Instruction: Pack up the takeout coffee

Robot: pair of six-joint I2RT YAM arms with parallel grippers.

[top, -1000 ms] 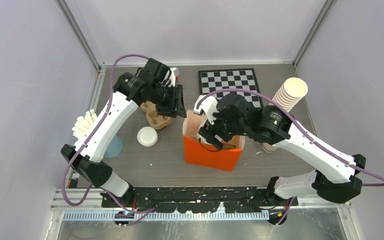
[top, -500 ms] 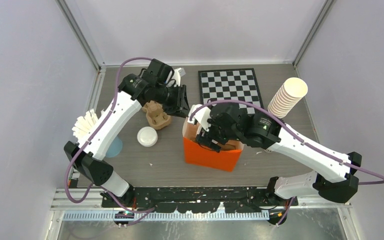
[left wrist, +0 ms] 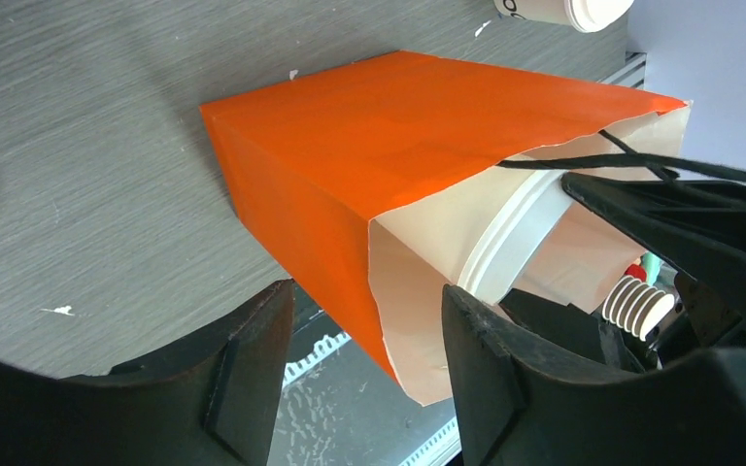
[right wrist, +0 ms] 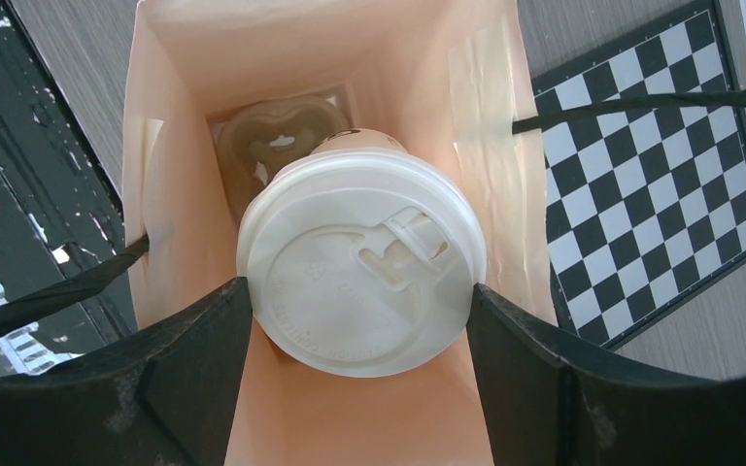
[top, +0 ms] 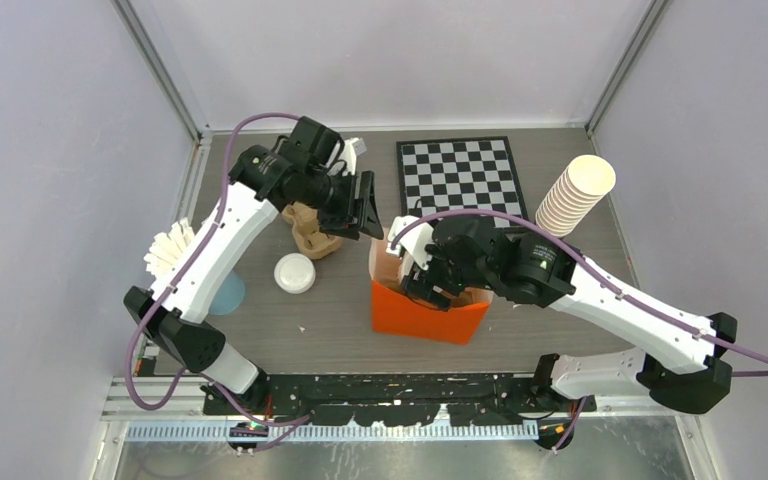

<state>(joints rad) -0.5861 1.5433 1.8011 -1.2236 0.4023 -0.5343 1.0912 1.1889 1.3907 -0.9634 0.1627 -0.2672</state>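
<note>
The orange paper bag [top: 426, 312] stands upright near the table's middle. The takeout coffee [right wrist: 361, 262], a white cup with a sip lid, hangs in the bag's mouth. My right gripper [right wrist: 357, 293] is shut on it, one finger against each side of the lid. In the left wrist view the lid's rim [left wrist: 510, 243] shows inside the bag [left wrist: 369, 126]. My left gripper [left wrist: 364, 335] is open at the bag's back-left rim, with the paper edge loose between its fingers. A brown cardboard piece [right wrist: 277, 136] lies on the bag's floor.
A brown cup carrier [top: 312, 232] and a loose white lid [top: 294, 272] lie left of the bag. A tall stack of lidless cups [top: 575, 190] leans at the right, beside the checkerboard [top: 457, 170]. Another cup [left wrist: 563, 8] stands upright past the bag.
My right gripper has moved further down into the bag with the cup. My left gripper's jaws widened.
</note>
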